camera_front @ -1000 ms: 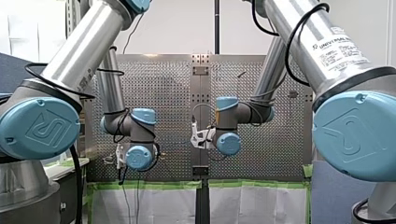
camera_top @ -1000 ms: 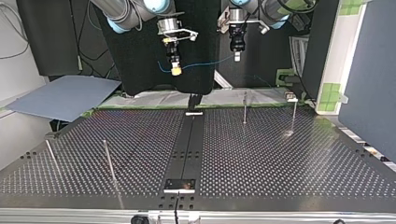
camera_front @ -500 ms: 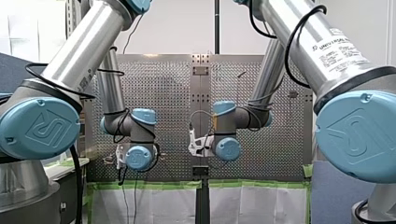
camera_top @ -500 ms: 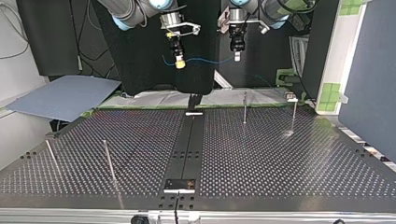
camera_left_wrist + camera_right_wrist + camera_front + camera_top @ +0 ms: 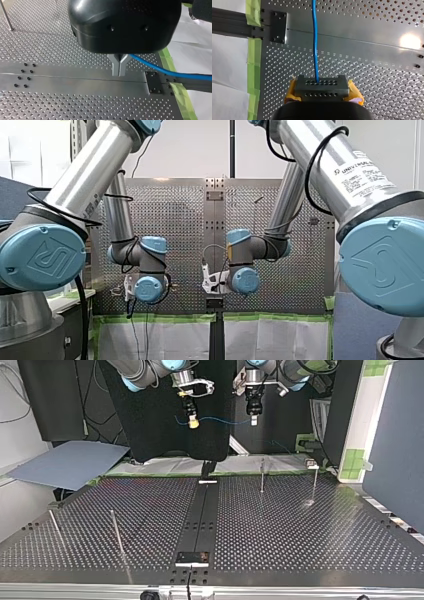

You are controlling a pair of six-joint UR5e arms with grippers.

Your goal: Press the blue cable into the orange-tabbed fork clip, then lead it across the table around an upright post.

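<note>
Both grippers high above perforated table, over its far edge in top view. Blue cable strung in air between them, nearly level, short tail past right gripper. Right gripper: yellow pads pinching cable, which runs straight ahead from it. Left gripper: metal fingers pressed together on cable, cable leaving sideways. Upright posts on table below, well apart from cable

The thin blue cable runs nearly level through the air, high above the table's far edge in the top view. Four thin metal upright posts stand on the table, two near its far right corner and two near its near left corner.
</note>
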